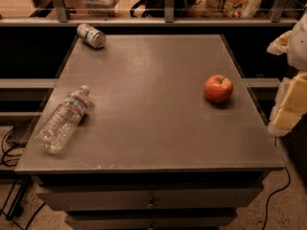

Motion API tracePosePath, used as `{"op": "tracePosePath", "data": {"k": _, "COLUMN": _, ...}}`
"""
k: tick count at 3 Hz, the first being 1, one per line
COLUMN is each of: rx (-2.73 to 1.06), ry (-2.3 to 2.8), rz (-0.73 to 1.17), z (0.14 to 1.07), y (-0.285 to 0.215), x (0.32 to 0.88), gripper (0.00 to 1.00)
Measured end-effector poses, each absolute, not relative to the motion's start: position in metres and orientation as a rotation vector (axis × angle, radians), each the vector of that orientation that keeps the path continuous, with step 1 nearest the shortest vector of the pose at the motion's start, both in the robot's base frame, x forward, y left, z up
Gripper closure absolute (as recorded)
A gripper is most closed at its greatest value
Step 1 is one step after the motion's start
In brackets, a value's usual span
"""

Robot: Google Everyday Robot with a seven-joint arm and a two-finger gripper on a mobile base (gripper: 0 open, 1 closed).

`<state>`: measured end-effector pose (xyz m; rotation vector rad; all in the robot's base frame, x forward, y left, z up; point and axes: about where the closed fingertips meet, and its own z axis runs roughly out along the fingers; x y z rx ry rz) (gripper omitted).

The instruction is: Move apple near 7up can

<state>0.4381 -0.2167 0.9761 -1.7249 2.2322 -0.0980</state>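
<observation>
Bottle (64,119) front-left, apple (218,88) right, stem up; 7up can (91,35) lying far-left, end rightward; tool (290,102) right edge, state unclear.

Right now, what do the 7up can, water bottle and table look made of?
The 7up can: likely thin metal, glossy, with a silver end that glints. The water bottle: clear plastic, ribbed and see-through with highlights. The table: matte grey top, maybe laminate or painted metal; can't tell. The gripper, at the right edge beside the table: white and yellowish, probably plastic.
</observation>
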Motion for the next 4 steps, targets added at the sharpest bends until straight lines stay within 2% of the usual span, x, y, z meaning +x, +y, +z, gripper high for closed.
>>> {"op": "tracePosePath", "data": {"k": 2, "rx": -1.740, "ry": 2.150, "rz": -0.081, "z": 0.974, "y": -0.209, "x": 0.458, "gripper": 0.00}}
{"op": "tracePosePath", "data": {"k": 4, "rx": -1.688, "ry": 2.032, "rz": 0.018, "z": 0.942, "y": -0.194, "x": 0.527, "gripper": 0.00}}
